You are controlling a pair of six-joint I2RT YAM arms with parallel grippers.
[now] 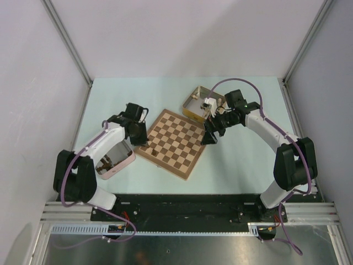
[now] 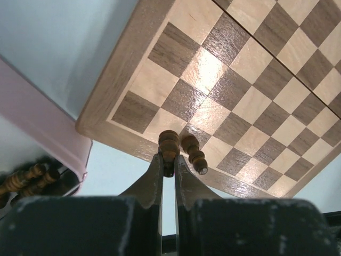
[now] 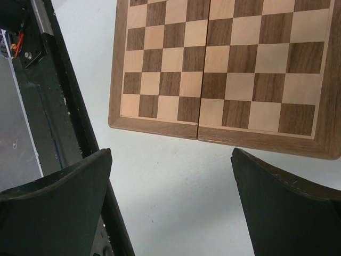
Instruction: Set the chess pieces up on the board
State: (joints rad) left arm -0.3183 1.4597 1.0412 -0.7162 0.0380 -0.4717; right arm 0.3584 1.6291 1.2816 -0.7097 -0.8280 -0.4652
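Wooden board [image 1: 175,143], checkered tan and brown, lies turned cornerwise on the pale table [image 1: 231,165] at the centre of the top view. My left hand [image 2: 169,166] is pinched almost closed on one dark brown chess piece [image 2: 169,143], over the board's border at the lower middle of its wrist view. The pink tin [image 1: 126,165], just left of the board, has more dark pieces [image 2: 29,180] inside. My right hand [image 3: 170,154] is spread wide and holds nothing, over bare table beside a board edge. The yellow tin [image 1: 190,114] sits off the board's upper right.
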